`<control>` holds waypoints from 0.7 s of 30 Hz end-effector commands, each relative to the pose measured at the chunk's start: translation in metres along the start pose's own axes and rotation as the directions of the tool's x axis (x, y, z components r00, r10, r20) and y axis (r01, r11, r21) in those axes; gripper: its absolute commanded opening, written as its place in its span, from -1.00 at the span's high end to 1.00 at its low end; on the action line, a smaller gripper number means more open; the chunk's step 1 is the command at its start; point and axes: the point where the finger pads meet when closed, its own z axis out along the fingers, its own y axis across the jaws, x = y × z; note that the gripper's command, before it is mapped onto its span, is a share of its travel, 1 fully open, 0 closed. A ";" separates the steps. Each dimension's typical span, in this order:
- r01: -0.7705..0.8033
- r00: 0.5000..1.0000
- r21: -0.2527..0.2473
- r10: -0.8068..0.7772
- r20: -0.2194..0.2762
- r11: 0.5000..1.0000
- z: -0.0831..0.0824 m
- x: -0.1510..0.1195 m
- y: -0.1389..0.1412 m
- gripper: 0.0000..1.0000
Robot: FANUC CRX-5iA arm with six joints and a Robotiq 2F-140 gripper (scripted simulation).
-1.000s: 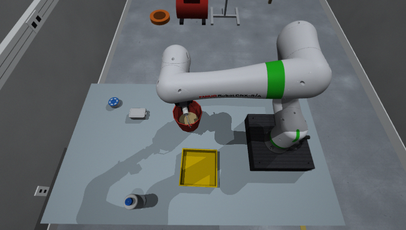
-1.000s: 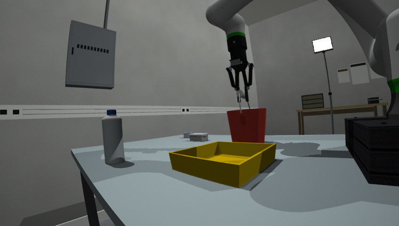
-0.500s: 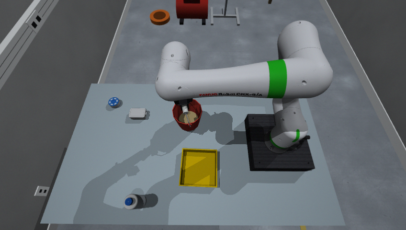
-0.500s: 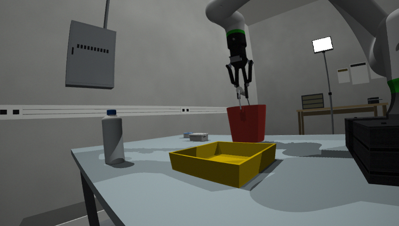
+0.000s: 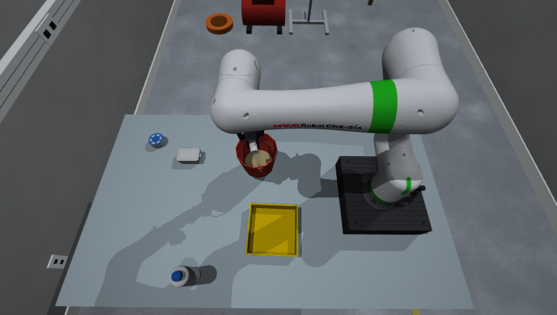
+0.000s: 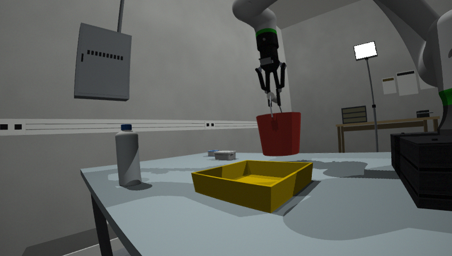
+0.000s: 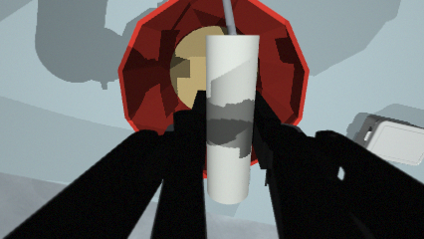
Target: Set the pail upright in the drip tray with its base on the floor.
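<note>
The red pail hangs upright by its wire bail, its base a little above the table. My gripper is shut on the white grip of the pail's handle, right above the pail; in the top view the arm hides most of it. The yellow drip tray lies on the table nearer the front, apart from the pail, with nothing in it.
A white bottle with a blue cap stands near the table's front left. A small grey box and a blue disc lie at the back left. The black robot base is right of the tray.
</note>
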 end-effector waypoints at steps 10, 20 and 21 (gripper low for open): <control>0.000 1.000 -0.002 0.000 0.001 1.000 -0.022 0.000 0.000 0.80; 0.000 1.000 -0.002 0.000 0.001 1.000 -0.034 0.000 0.000 0.80; 0.000 1.000 -0.002 0.000 0.001 1.000 -0.035 0.000 0.000 0.80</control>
